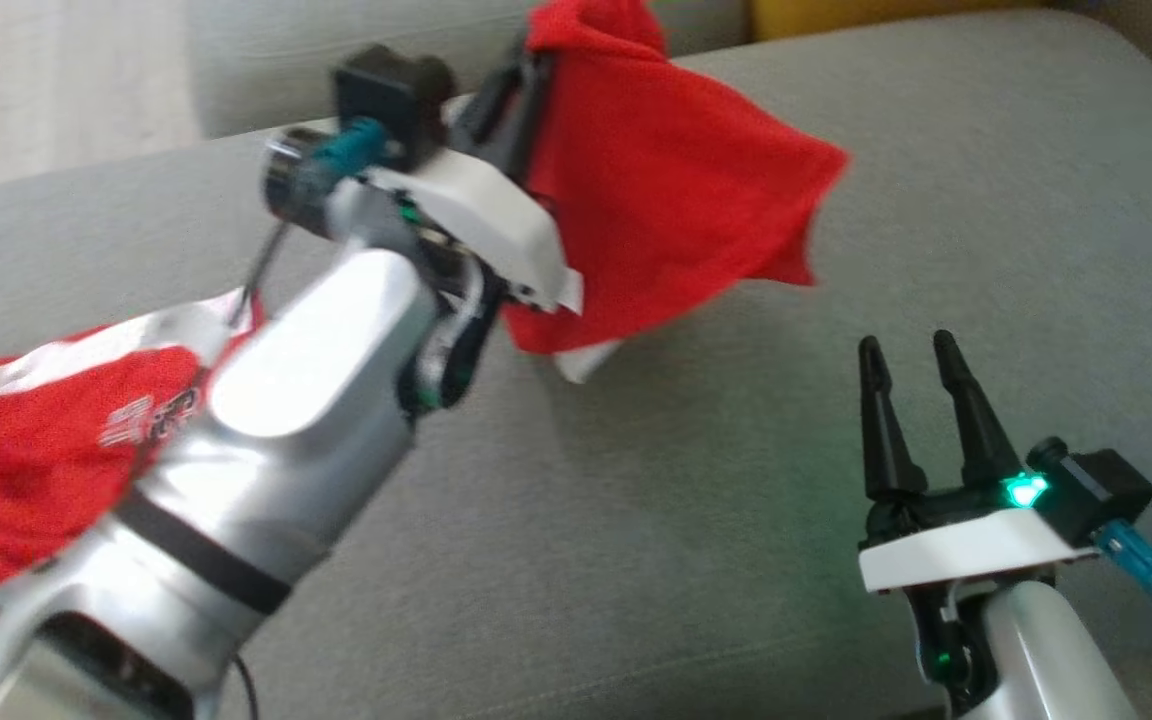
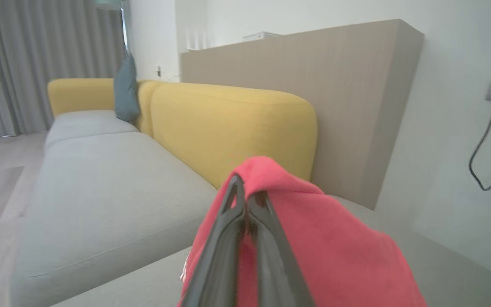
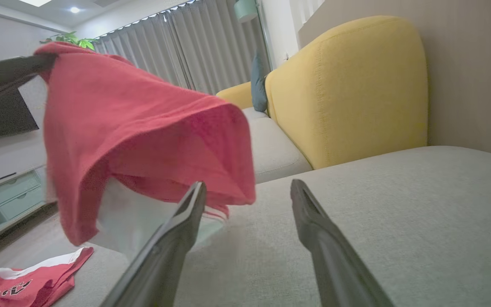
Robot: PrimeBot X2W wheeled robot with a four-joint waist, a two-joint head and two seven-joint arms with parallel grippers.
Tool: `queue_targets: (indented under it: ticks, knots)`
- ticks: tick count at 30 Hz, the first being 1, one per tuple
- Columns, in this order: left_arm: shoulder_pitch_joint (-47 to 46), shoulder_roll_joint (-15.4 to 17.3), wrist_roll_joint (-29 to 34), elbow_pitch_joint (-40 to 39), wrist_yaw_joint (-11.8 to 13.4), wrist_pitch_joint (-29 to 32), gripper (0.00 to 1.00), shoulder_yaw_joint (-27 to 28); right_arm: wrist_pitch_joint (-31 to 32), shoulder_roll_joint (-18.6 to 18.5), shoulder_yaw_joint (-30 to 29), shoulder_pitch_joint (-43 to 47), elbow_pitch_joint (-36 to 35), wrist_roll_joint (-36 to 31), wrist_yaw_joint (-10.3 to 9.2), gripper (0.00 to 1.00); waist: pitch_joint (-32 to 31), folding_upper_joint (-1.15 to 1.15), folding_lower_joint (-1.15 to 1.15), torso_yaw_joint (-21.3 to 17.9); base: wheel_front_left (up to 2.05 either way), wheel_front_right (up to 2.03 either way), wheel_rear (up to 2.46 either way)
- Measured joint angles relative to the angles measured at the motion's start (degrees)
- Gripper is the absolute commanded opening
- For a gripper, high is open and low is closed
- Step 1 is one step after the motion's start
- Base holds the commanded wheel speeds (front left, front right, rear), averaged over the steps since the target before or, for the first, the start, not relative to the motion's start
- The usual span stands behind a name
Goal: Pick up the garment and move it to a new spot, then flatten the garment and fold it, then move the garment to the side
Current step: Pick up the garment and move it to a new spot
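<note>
The garment [image 1: 676, 190] is red cloth with white trim, hanging in the air above the grey sofa seat [image 1: 736, 550]. My left gripper [image 1: 526, 70] is raised at the upper middle and shut on the garment's top fold, its fingertips [image 2: 245, 192] pressed together with cloth draped over them. The hanging garment [image 3: 143, 128] flares out just left of and beyond my right gripper [image 3: 249, 185]. That gripper [image 1: 906, 345] stands open and empty, low at the right, apart from the cloth. More red cloth with white trim and lettering [image 1: 26, 450] lies on the seat under my left arm; whether it joins the lifted part is hidden.
A yellow backrest [image 2: 228, 123] borders the seat's far side, with a teal cushion [image 2: 126, 89] further along. A beige panel and a wall with a plugged cable [image 2: 484, 149] stand behind. A low cabinet [image 3: 7, 192] sits across the room.
</note>
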Motion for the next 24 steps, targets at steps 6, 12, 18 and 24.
queue_targets:
  ticks: [6,12,18,24]
  knots:
    - [1.6,-4.01,0.0,6.79,-0.78,-1.34,1.0,-1.19,0.0,0.0,1.04,-0.67,-0.62,0.57,0.0,1.0,1.36,0.0,0.0,-4.43,0.0,0.0,0.0]
    - [1.99,-3.81,0.3,9.48,-1.62,-2.56,1.0,2.09,0.0,0.0,-0.09,-0.66,-0.8,0.56,0.0,1.0,2.47,0.0,0.0,-4.45,0.0,0.0,0.0]
    - [3.11,-0.12,3.3,7.04,-2.03,-2.58,1.0,7.01,0.0,0.0,-2.4,-0.53,-0.74,-0.4,0.0,1.0,1.94,0.0,0.0,-1.09,0.0,0.0,0.0]
    - [12.94,4.77,7.38,0.51,-2.21,-2.78,1.0,11.74,0.0,0.0,-4.92,-0.24,-0.05,-2.49,0.0,1.0,0.6,0.0,0.0,4.47,0.0,0.0,0.0]
